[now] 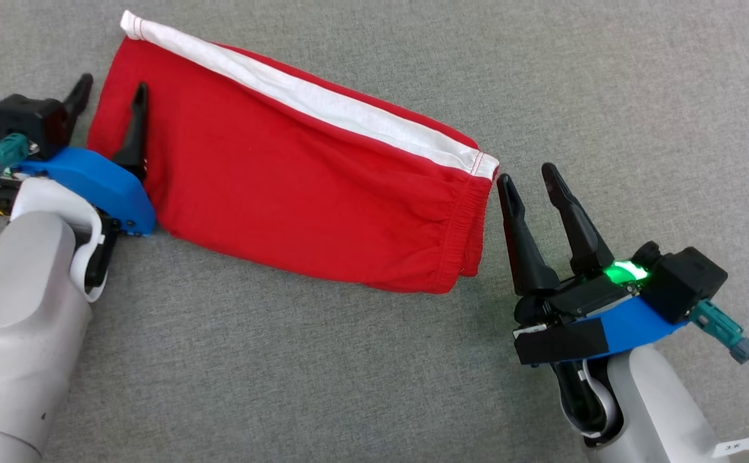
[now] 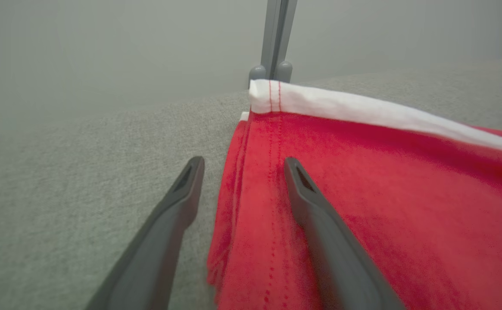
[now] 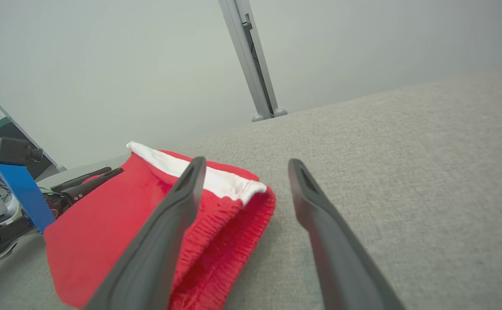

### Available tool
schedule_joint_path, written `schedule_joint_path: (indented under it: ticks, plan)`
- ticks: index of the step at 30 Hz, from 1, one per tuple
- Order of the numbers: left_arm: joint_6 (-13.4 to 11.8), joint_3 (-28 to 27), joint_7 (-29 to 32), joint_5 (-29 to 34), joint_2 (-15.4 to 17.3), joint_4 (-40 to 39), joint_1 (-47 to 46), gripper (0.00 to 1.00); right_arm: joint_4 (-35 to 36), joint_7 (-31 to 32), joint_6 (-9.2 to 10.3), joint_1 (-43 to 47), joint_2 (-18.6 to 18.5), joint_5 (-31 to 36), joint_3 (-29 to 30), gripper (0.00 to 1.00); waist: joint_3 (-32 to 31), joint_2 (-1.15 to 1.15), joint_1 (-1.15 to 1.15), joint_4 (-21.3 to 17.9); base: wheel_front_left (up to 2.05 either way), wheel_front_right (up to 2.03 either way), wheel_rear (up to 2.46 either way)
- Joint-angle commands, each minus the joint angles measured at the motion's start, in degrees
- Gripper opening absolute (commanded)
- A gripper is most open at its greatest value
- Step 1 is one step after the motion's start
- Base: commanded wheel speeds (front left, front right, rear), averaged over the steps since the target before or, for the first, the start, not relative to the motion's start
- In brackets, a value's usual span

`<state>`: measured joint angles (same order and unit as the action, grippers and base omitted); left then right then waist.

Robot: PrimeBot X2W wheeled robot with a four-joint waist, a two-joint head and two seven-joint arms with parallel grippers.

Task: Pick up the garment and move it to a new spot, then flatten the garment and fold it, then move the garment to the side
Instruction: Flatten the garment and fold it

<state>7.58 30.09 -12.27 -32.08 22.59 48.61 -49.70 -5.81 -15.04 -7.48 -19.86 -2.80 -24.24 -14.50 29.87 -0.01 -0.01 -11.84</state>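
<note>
The garment (image 1: 284, 180), red shorts with a white side stripe, lies folded in a long flat band across the grey surface. My left gripper (image 1: 112, 85) stands open at its left hem, one finger over the red cloth and the other off its edge. In the left wrist view the hem of the garment (image 2: 406, 193) runs up between the spread fingers of that gripper (image 2: 244, 160). My right gripper (image 1: 527, 175) is open just right of the elastic waistband, clear of the cloth. In the right wrist view the garment (image 3: 95, 232) lies left of that open gripper (image 3: 247, 161).
The grey fabric surface (image 1: 605, 77) stretches wide around the garment, with free room to the right and in front. A grey metal post (image 2: 276, 38) rises behind the far edge, also visible as the post (image 3: 251, 64) against a pale wall.
</note>
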Motion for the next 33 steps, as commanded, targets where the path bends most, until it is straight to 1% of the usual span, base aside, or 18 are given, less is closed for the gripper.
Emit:
schedule_joint_path:
  ticks: [1,4,5,6,7,9,14,18,20,24,31,32,33]
  plan:
    - [-0.2,2.2,2.3,-0.9,-0.5,2.4,1.4,1.0,-0.3,-0.2,-0.03,0.8,-0.2,0.4,0.4,1.0,-0.4,0.01,0.01,0.1,0.0,0.0,0.0]
    - [-0.2,4.4,5.1,-2.6,-0.5,4.6,1.5,1.0,-0.8,-0.2,-0.03,1.5,-0.2,0.5,0.7,1.0,-1.1,0.01,0.01,0.2,0.0,0.0,0.0]
    - [-0.2,5.2,6.1,-3.3,-0.8,5.2,1.6,0.97,-1.0,-0.2,-0.03,1.6,-0.2,0.5,0.8,1.0,-1.4,0.01,0.01,0.2,0.0,0.0,0.0]
    - [-0.1,6.0,6.6,-3.8,-0.9,5.6,1.6,0.62,-1.3,-0.2,-0.03,1.5,-0.2,0.6,0.9,1.0,-1.7,0.01,0.01,0.2,0.0,0.0,0.0]
    - [-0.1,6.7,7.1,-4.1,-1.0,5.8,1.6,0.0,-1.5,-0.2,-0.03,1.4,-0.2,0.6,1.0,1.0,-2.0,0.01,0.01,0.3,0.0,0.0,0.0]
    - [-0.1,7.9,7.5,-5.3,-1.2,6.1,1.9,0.0,-2.0,-0.2,-0.03,1.3,-0.2,0.8,1.3,1.0,-2.8,0.01,0.01,0.4,0.0,0.0,0.0]
    - [-0.1,8.9,4.6,-7.4,-1.9,8.0,2.4,0.0,-3.6,-0.2,-0.03,2.5,-0.2,1.8,2.2,1.0,-6.2,0.01,0.01,1.1,0.0,0.0,0.0]
    - [-0.1,8.6,1.4,-9.5,-3.9,9.8,4.8,0.0,-5.3,-0.2,-0.03,3.9,-0.2,3.2,2.9,1.0,-10.1,0.01,0.01,2.5,0.0,0.0,0.0]
    - [-0.1,8.0,0.2,-11.3,-5.1,10.7,7.2,0.0,-6.2,-0.2,-0.03,5.1,-0.2,3.7,3.2,1.0,-12.0,0.01,0.01,3.3,0.0,0.0,0.0]
    - [-0.1,7.8,-1.7,-12.6,-7.2,11.9,11.9,0.0,-7.8,-0.2,-0.03,7.0,-0.2,5.5,3.6,1.0,-14.9,0.01,0.01,5.2,0.0,0.0,0.0]
    - [-0.8,6.7,-2.7,-12.7,-9.9,12.7,17.1,0.0,-9.7,-0.2,-0.03,8.2,-0.2,6.9,4.5,1.0,-16.6,0.01,0.01,7.9,0.0,0.0,0.0]
    - [-1.0,6.4,-2.7,-12.6,-10.2,12.3,17.4,0.36,-10.0,-0.2,-0.03,7.9,-0.2,7.0,4.5,1.0,-16.5,0.01,0.01,8.3,0.0,0.0,0.0]
    - [-1.3,5.8,-2.7,-12.0,-10.1,11.3,17.7,1.0,-10.4,-0.2,-0.03,7.5,-0.2,7.2,4.5,1.0,-16.5,0.01,0.01,8.7,0.0,0.0,0.0]
